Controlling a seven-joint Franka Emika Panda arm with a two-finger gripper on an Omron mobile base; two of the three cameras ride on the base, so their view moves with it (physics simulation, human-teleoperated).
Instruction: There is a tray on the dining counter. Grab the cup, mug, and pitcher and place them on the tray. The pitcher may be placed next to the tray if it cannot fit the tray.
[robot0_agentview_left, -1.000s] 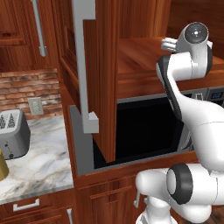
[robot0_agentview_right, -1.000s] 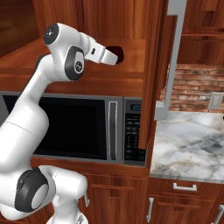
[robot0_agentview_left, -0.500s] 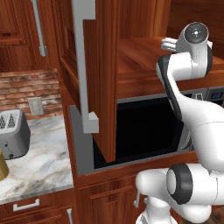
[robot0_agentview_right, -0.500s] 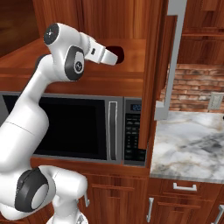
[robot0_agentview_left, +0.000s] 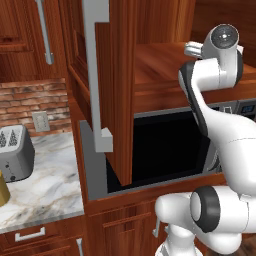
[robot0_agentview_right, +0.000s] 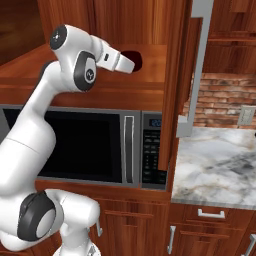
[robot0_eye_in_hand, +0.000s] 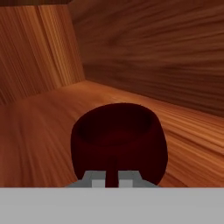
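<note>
Sitting right in front of my wrist camera is the small squat dark maroon mug (robot0_eye_in_hand: 119, 142), upright on the reddish wooden shelf (robot0_eye_in_hand: 39, 131) inside the open upper cabinet, its dark hollow turned up toward 12 o'clock. My fingers (robot0_eye_in_hand: 112, 179) are pinched together on the near wall of the mug at 6 o'clock, one tip (robot0_eye_in_hand: 97, 179) on each side of a thin strip of the rim, so I am gripping the mug by its wall. From the right base camera the mug (robot0_agentview_right: 135, 60) shows as a dark round patch just past the end of my white hand, above the black microwave (robot0_agentview_right: 90, 147).

Wood-grain cabinet walls rise behind the mug at 12 o'clock and at 9 o'clock in the hand view.

Farther out, in the left base camera, the open cabinet door (robot0_agentview_left: 112, 90) with its long grey handle stands at 9 o'clock of my arm. Beyond it lies the grey-white marble tabletop (robot0_agentview_left: 45, 190), carrying a grey toaster (robot0_agentview_left: 15, 152), with a yellow-orange thing (robot0_agentview_left: 3, 187) cut off by the frame edge just beside it.
</note>
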